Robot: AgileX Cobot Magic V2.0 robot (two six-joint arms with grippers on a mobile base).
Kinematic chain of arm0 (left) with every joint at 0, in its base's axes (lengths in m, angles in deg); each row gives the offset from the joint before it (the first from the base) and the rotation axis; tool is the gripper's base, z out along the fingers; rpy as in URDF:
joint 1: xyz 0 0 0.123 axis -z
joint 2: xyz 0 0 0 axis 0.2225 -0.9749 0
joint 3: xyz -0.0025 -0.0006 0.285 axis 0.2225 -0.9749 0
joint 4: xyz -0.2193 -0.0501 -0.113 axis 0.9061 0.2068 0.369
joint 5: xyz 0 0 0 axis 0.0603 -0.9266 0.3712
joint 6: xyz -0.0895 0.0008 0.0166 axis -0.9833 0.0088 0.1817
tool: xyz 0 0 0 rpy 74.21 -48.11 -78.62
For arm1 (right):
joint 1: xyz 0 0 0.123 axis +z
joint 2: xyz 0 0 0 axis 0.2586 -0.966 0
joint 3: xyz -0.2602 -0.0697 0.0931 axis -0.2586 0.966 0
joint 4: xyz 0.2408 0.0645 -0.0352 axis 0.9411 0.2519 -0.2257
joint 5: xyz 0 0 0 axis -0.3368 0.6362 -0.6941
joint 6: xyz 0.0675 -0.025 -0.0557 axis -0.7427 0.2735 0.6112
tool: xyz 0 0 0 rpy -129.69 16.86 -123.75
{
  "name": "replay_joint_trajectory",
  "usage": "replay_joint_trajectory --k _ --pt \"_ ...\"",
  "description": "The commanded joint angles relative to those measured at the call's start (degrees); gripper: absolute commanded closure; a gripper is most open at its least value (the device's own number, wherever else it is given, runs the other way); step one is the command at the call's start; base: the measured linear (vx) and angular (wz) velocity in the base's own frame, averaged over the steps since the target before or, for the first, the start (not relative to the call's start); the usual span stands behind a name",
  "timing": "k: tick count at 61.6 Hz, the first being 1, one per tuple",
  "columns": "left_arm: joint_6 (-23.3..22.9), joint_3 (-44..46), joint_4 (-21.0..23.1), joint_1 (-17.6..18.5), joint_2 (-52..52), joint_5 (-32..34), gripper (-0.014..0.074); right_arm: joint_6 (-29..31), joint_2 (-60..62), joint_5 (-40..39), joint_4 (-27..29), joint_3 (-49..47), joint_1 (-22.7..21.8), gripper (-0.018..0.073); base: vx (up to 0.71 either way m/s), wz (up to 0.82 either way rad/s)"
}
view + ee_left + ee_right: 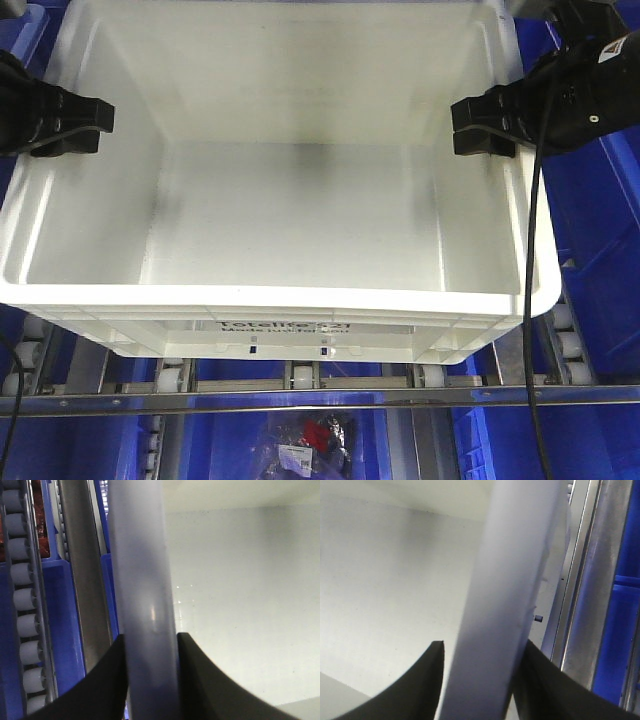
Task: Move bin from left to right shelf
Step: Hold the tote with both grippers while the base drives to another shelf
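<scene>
The bin [280, 300] fills centre, over the roller shelf [300, 378]. L hand [92, 125] at 9 o'clock, R hand [470, 125] at 3, each nipped tight on a side rim. Lift evenly, both arms in sync, keep it level or it twists.

I work over a flow rack: white rollers [563, 347] sit in metal tracks, and a steel rail [320, 399] crosses the front. Blue plastic bins [600, 230] stand at both sides and on the level below. There, a clear bag [312, 443] with something red inside shows against the blue. The light is even.
</scene>
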Motion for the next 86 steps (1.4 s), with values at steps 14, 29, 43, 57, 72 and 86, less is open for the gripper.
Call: replay_joint_trajectory --k 14,29,43,57,72,86 --pt "1.2 2.4 2.0 0.4 2.5 5.2 0.0601 1.9 2.6 -5.5 1.4 -2.2 -0.1 0.0564 -0.01 0.0" --pt "1.2 2.4 2.0 0.4 2.5 5.2 0.0601 1.9 2.6 -5.5 1.4 -2.2 -0.1 0.0564 -0.06 0.0" --pt "1.2 2.4 2.0 0.4 2.5 5.2 0.0601 1.9 2.6 -5.5 1.4 -2.2 -0.1 0.0564 -0.13 0.01" --pt "1.2 2.4 2.0 0.4 2.5 5.2 0.0601 1.9 2.6 -5.5 1.4 -2.2 -0.1 0.0564 -0.19 0.05" --pt "1.2 2.4 2.0 0.4 2.5 5.2 0.0601 1.9 2.6 -5.5 1.4 -2.2 -0.1 0.0564 -0.21 0.06" --pt "1.2 2.4 2.0 0.4 2.5 5.2 0.0601 1.9 2.6 -5.5 1.4 -2.2 -0.1 0.0564 -0.19 0.03"
